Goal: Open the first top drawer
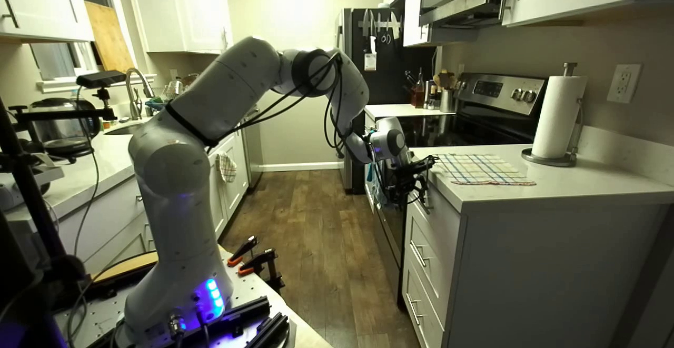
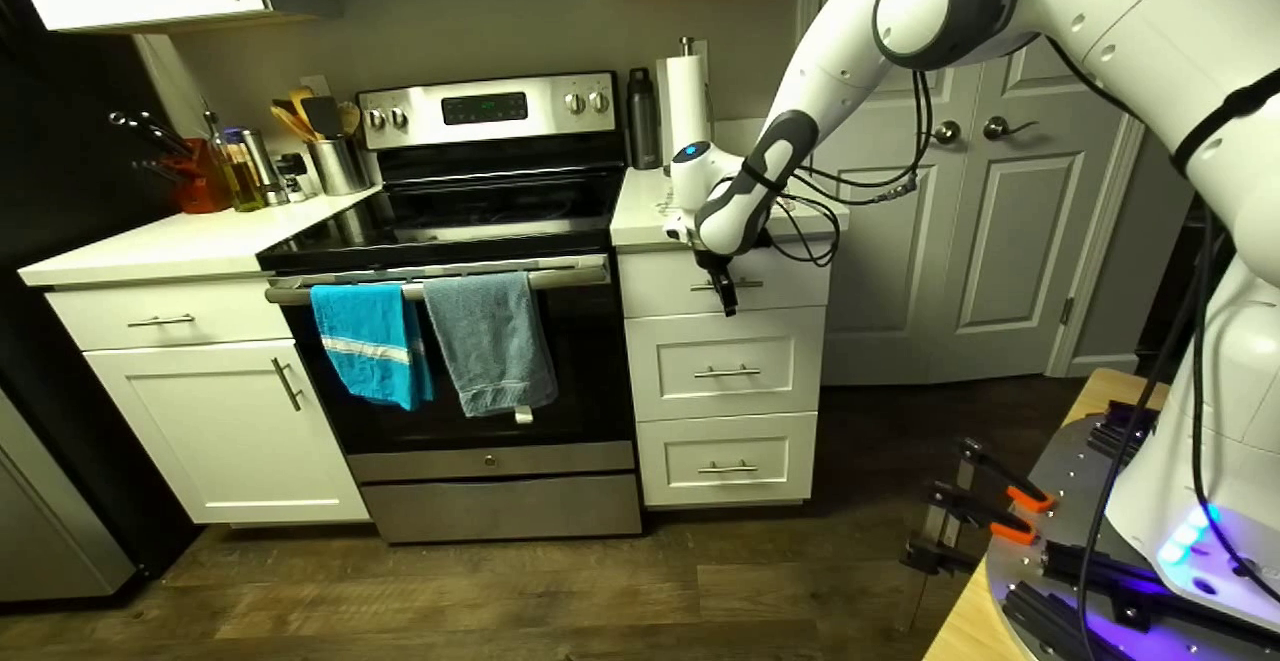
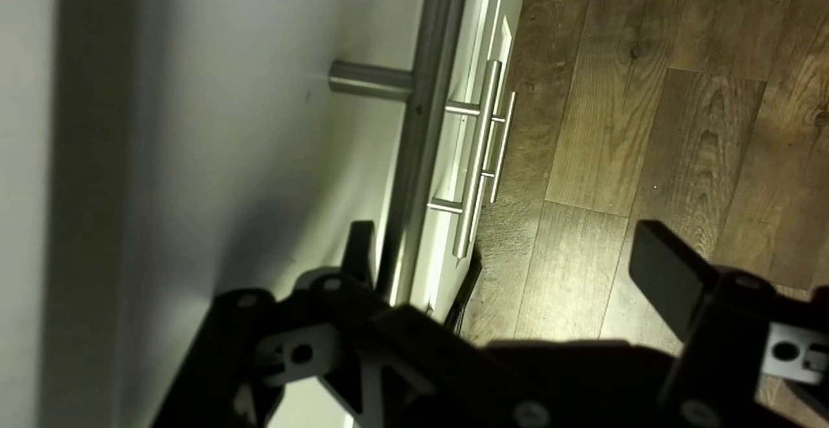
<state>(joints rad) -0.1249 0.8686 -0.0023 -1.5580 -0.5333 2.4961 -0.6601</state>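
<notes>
Jaws apart, a Robotiq gripper (image 3: 508, 256) is apparently straddling the bar handle (image 3: 420, 130) of the white top drawer (image 2: 660, 286), sitting closed beside the oven (image 2: 592, 376); gripping is looking like the step in hand; the next move is likely calling for clamping, then pulling outward.

The top drawer (image 2: 655, 286) has a smooth, satin front with a brushed-metal bar handle (image 3: 421, 123); the gripper (image 3: 511, 263) looks matt. In an exterior view, the cooktop (image 2: 450, 211) at left is glossy, glass-like, the left towel (image 2: 368, 336) and right towel (image 2: 490, 341) napped cloth, the far paper towel roll (image 2: 687, 101) matt paper. The floor (image 3: 609, 156) is smooth, wood-grained planking.
</notes>
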